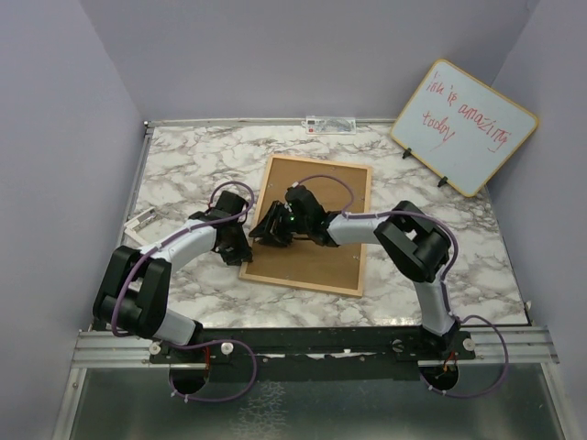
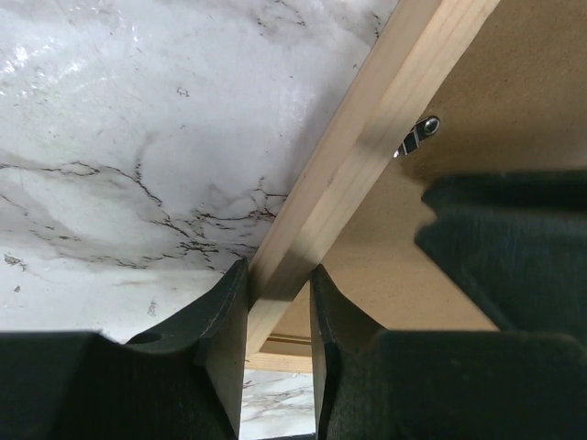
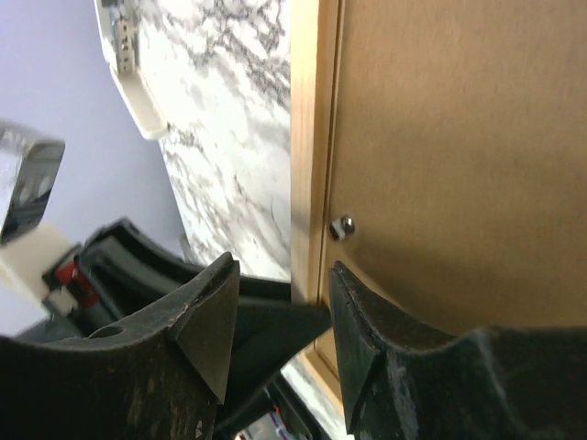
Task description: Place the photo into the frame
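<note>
the frame (image 2: 367,137) lies back-up on the worktop (image 2: 128,137). my left gripper (image 2: 280,275) pinches its left wooden rail. my right gripper (image 3: 280,275) straddles the same rail nearby, jaws parted, not clamped.

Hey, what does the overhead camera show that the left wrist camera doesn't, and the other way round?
Only the overhead view: the whiteboard with red writing, leaning at the far right, and the right gripper. Only the left wrist view: how the left gripper pinches the frame by its wood rail, and a small metal clip on the brown backing. Both: the frame, back side up, on the marble table.
</note>
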Controlling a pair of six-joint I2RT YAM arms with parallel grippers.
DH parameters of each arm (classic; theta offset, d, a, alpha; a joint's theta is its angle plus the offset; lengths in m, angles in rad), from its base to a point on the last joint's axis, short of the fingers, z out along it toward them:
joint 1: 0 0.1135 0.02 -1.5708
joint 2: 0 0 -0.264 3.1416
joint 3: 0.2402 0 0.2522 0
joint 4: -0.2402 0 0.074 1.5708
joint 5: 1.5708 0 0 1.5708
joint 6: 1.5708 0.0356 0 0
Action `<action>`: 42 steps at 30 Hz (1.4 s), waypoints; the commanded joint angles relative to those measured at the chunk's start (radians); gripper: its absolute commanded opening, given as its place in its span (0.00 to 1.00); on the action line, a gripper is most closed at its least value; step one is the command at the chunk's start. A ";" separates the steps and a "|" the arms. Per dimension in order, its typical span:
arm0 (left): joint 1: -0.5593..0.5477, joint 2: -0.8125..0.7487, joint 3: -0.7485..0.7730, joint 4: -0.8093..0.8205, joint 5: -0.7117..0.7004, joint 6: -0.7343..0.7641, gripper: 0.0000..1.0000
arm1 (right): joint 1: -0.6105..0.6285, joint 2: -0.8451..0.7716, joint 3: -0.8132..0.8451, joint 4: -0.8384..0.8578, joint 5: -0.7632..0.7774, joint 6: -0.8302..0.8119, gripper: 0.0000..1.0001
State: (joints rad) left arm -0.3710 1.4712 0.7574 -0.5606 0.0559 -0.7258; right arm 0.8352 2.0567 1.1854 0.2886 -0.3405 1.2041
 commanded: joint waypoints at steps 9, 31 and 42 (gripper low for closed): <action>-0.019 0.090 -0.088 -0.104 -0.171 -0.044 0.19 | 0.030 0.104 0.106 -0.086 0.085 -0.041 0.48; -0.020 0.080 -0.088 -0.108 -0.171 -0.049 0.19 | 0.061 0.137 0.063 0.012 0.182 0.053 0.48; -0.020 0.061 -0.093 -0.110 -0.161 -0.051 0.21 | 0.058 0.162 -0.049 0.381 0.109 0.192 0.47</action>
State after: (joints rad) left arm -0.3820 1.4612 0.7528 -0.5705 0.0185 -0.7864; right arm 0.8650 2.1487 1.1717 0.4965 -0.2306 1.3163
